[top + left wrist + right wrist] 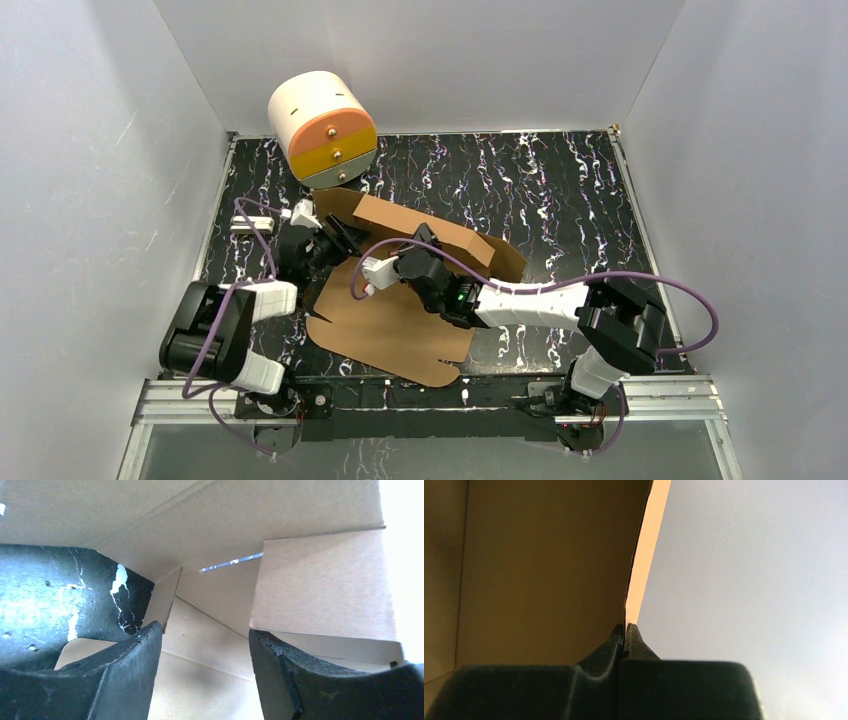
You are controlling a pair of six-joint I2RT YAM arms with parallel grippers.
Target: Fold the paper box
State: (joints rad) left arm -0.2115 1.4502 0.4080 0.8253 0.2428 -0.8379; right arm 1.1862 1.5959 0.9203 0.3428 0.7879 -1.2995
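Observation:
The paper box (395, 325) is a brown cardboard die-cut sheet, partly folded, in the middle of the table. Its back panel (420, 228) stands raised; the near part lies flat. My right gripper (385, 268) is shut on the edge of a raised cardboard wall (636, 580), pinched between its fingertips (625, 630). My left gripper (335, 243) is open at the sheet's left side, its fingers (135, 655) over the cardboard floor (200, 680), with a side flap (325, 585) just beyond the right finger.
A cream cylindrical cabinet (320, 125) with orange and yellow drawers stands at the back left, close to the raised panel. White walls enclose the black marbled table (560, 190) on three sides. A small white object (245, 228) lies at the left edge.

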